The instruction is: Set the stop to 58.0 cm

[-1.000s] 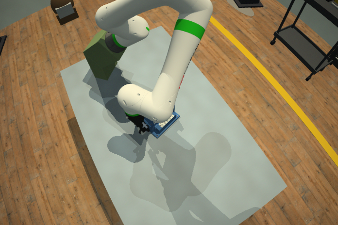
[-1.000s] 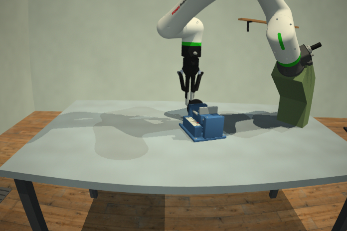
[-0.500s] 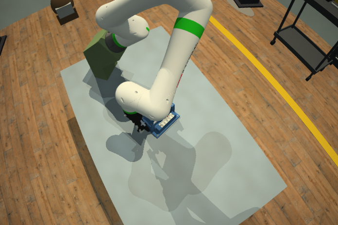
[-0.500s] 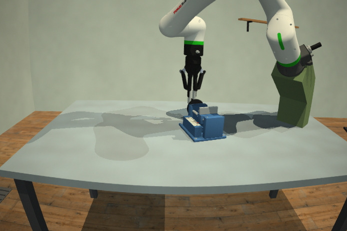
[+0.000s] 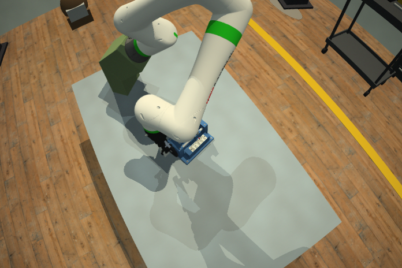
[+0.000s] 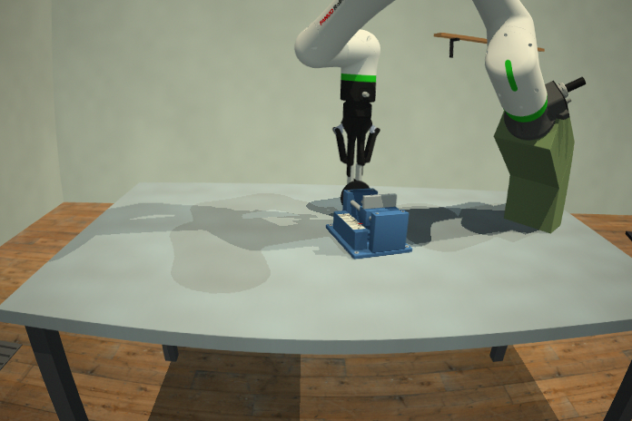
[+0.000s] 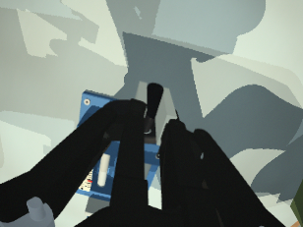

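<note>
Presently catalogued, one station.

Item: blue stop fixture (image 6: 371, 225), bolted plate and end blocks, near the middle of the grey table (image 6: 128, 298). A white scale strip (image 5: 197, 143) with small marks runs along its length; the figures are too small to read, so the stop's setting cannot be told. A grey stop block (image 6: 376, 200) sits between the end blocks on a guide bar.

Item: black handwheel (image 6: 355, 188), at the fixture's far end in the exterior view, on the end nearest the gripper.

Item: gripper (image 6: 356, 174), hanging straight down from the wrist directly above the handwheel. Jaws drawn narrow and closed on the handwheel's knob (image 7: 152, 100), which stands up as a short dark peg between the fingers in the wrist view.

Key relation: the handwheel lies directly below the jaws, at one end of the fixture's long axis; the stop travels along that axis away from the gripper's end. Judged: cranking is under way, release not yet done.

Item: green pedestal (image 6: 538, 173), arm's mount, well apart at the table's edge.
</note>
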Available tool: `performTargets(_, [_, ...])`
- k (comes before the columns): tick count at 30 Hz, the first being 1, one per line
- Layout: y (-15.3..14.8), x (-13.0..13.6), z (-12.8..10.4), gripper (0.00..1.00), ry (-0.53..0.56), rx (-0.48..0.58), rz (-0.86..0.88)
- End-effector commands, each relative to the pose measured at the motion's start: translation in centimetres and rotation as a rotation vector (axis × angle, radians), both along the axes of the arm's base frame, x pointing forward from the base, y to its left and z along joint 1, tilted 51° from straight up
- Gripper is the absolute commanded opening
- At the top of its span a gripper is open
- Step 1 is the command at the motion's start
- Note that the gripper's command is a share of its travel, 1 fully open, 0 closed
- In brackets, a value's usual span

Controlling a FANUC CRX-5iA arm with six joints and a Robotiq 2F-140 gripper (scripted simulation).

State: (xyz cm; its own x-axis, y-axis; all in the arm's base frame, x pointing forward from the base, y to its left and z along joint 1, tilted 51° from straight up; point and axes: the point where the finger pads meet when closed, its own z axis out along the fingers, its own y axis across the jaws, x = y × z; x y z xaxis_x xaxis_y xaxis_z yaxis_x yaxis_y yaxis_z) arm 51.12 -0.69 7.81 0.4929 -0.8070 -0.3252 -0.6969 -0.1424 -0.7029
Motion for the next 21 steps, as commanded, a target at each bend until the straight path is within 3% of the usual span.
performTargets(1, [0.0, -0.2, -0.4, 0.04, 0.000, 0.000, 0.000])
performTargets(21, [0.7, -0.6, -2.7, 0.04, 0.000, 0.000, 0.000])
